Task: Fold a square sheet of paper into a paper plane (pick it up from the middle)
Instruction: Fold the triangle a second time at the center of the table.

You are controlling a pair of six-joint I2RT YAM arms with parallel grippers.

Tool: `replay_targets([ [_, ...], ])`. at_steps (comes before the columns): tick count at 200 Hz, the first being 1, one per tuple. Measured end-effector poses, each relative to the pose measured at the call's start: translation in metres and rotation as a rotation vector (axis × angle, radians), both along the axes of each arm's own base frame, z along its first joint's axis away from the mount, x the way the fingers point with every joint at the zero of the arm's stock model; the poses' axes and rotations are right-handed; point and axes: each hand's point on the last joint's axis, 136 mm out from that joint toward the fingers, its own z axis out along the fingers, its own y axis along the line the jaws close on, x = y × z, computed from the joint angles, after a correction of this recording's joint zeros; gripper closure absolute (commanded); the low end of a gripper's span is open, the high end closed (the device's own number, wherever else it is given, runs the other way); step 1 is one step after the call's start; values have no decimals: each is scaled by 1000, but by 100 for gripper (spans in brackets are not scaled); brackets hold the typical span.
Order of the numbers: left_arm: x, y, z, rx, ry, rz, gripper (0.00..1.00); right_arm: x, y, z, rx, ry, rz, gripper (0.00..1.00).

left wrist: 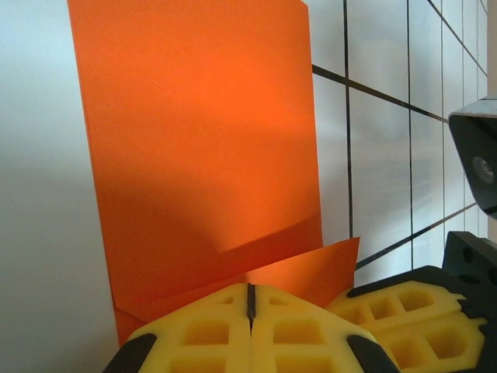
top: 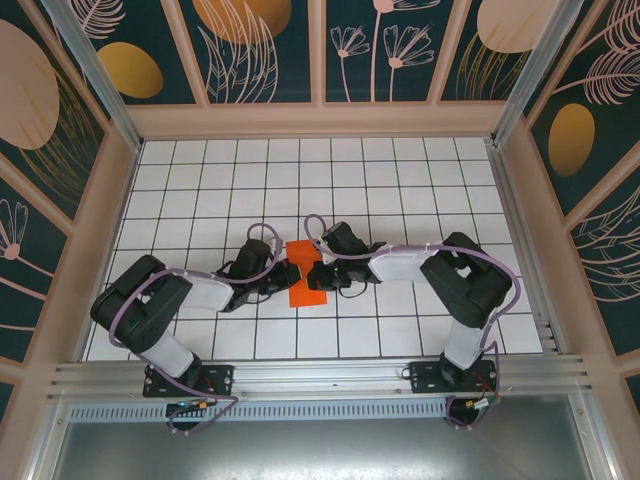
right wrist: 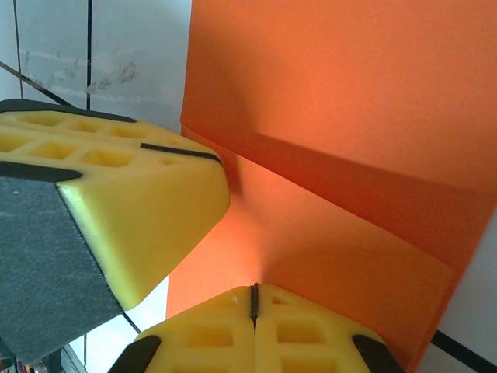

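Folding is at an early step, I judge: the square sheet of paper lies near the middle of the tiled table as a narrow rectangle, so it seems to be doubled over once, and no pointed nose or wings are made yet.

The left gripper and the right gripper meet at this rectangle from its 2 long sides, very near to each other. In the left wrist view the yellow fingers are pressed together with no gap, and the orange paper runs straight into the seam between them, with a small flap raised just beside it. In the right wrist view it is the same: the fingers are closed, and the paper puckers toward their seam. So each gripper appears clamped on the sheet at its middle (how many layers each one pinches I cannot tell).

The step in hand looks like taking the paper up from the middle, to open or turn it for the next crease. The next move calls for both grippers to open and let go of the paper near the table, because thin paper held at 2 close points can tear or slip if 1 arm pulls away. The corner folds for the nose are not yet done.
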Motion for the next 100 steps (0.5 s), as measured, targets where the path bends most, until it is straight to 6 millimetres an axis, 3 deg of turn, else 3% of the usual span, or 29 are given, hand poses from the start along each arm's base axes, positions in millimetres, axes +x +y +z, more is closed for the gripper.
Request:
replay_targets([
  [100, 9, 0, -9, 25, 36, 47, 100, -4, -5, -6, -29, -24, 52, 100],
])
